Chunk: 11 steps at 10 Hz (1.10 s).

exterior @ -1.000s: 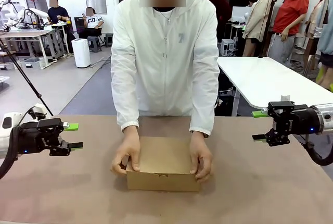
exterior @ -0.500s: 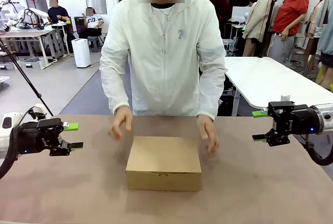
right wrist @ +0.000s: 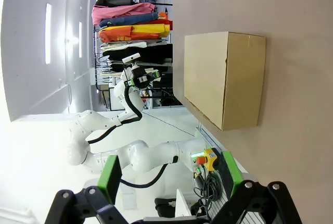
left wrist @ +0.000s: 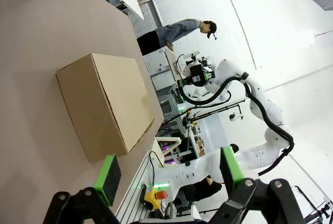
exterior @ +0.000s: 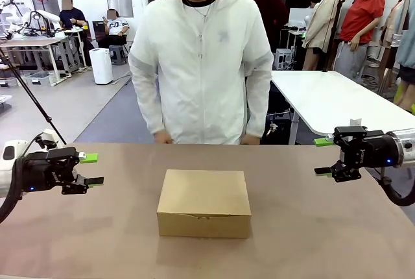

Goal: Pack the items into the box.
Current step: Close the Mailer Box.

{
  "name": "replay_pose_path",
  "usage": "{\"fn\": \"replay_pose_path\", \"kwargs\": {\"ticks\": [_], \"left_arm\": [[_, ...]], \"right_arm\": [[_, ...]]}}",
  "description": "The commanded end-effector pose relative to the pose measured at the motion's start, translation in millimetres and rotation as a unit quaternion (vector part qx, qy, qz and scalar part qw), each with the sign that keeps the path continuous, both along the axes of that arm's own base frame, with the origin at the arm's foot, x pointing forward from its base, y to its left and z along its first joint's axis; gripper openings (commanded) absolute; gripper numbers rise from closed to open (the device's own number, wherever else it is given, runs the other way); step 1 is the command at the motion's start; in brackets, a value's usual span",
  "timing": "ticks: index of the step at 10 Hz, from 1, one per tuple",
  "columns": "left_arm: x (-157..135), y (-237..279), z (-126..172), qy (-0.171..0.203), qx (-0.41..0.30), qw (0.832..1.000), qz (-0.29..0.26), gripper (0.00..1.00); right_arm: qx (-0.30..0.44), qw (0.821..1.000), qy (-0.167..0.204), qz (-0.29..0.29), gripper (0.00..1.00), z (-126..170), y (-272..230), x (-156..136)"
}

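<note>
Centre of the brown surface (exterior: 311,227): small brown corrugated cardboard box (exterior: 204,202), lid flap down and closed, sitting flat, nothing touching it. Left wrist view has the same box (left wrist: 106,104) ahead of the fingers; right wrist view too (right wrist: 225,78).

Left gripper (exterior: 92,169) hovers at the left edge of the surface, green-padded fingers apart, nothing between them, well clear of the box. Right gripper (exterior: 323,156) hovers at the right edge, fingers likewise spread and empty, also well apart from the box. Both point inward toward the middle.

Person in a white zip hooded jacket (exterior: 202,65) stands upright at the far side, arms hanging, hands at the far edge of the surface and off the box.
</note>
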<state>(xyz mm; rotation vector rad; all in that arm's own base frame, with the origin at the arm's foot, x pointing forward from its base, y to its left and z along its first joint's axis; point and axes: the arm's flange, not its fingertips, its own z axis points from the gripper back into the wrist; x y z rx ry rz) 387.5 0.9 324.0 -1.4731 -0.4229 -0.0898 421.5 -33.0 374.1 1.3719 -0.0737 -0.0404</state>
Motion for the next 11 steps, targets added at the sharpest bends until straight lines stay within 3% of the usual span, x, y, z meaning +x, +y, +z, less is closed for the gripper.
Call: {"fn": "replay_pose_path", "kwargs": {"ticks": [1,11], "left_arm": [[0.3,2.2,0.5,-0.009,-0.004,1.0,0.003,1.0],[0.3,2.2,0.5,-0.009,-0.004,1.0,0.003,1.0]], "right_arm": [[-0.003,1.0,-0.011,-0.003,1.0,0.6,0.8,1.4],[-0.003,1.0,-0.011,-0.003,1.0,0.6,0.8,1.4]]}}
